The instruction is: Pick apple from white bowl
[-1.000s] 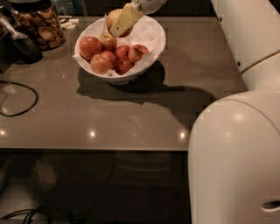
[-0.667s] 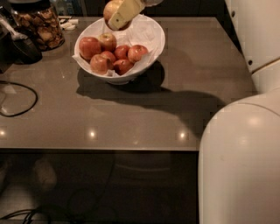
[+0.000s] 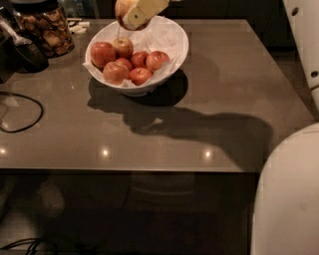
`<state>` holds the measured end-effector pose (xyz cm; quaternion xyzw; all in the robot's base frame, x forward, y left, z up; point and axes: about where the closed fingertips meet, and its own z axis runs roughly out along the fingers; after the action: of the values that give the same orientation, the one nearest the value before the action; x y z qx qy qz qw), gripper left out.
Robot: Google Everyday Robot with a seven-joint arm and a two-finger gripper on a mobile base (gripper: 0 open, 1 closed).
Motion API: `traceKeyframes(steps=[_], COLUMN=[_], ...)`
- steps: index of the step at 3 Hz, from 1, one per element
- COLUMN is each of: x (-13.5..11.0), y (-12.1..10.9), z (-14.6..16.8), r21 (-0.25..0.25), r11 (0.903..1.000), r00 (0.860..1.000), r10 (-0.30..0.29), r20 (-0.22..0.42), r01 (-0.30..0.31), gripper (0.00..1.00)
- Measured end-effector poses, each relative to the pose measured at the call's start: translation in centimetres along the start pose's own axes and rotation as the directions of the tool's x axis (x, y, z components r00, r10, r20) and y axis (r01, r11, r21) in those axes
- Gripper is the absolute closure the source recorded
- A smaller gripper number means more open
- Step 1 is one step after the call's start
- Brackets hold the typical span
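Note:
My gripper (image 3: 131, 17) is at the top edge of the view, above the back rim of the white bowl (image 3: 147, 89). Its pale yellow finger (image 3: 145, 9) is shut on the pale yellow-gold apple (image 3: 121, 8), which hangs clear above the bowl. The upper part of the apple and the rest of the gripper are cut off by the frame. The bowl stands on the brown table (image 3: 219, 89) at the back left, lined with white paper, and holds several redder apples (image 3: 115, 71).
A glass jar of brown snacks (image 3: 45, 28) stands at the back left, with a dark utensil (image 3: 26, 52) next to it. A black cable (image 3: 22, 115) loops on the left of the table. My white body (image 3: 289, 199) fills the right foreground.
My gripper has risen with the pale apple from just over the bowl's apples to the top edge of the view. The bowl and the redder apples stay in place.

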<state>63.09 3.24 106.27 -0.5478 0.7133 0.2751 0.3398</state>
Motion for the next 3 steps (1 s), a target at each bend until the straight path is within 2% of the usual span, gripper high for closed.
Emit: traceKeyframes(steps=[1,2,3], x=[0.7,1.8,3.6], y=[2.1,3.9,6.2], z=[-0.3,-0.3,0.4], r21=[-0.025,0.02,0.057], r11=[0.9996,0.9959,0.9899], r00=[1.0,0.995,0.989], r10=[-0.014,-0.088,-0.126], r20=[-0.009,-0.041,-0.076], r01=[0.014,0.089,0.13], gripper=[1.0,1.0,1.0])
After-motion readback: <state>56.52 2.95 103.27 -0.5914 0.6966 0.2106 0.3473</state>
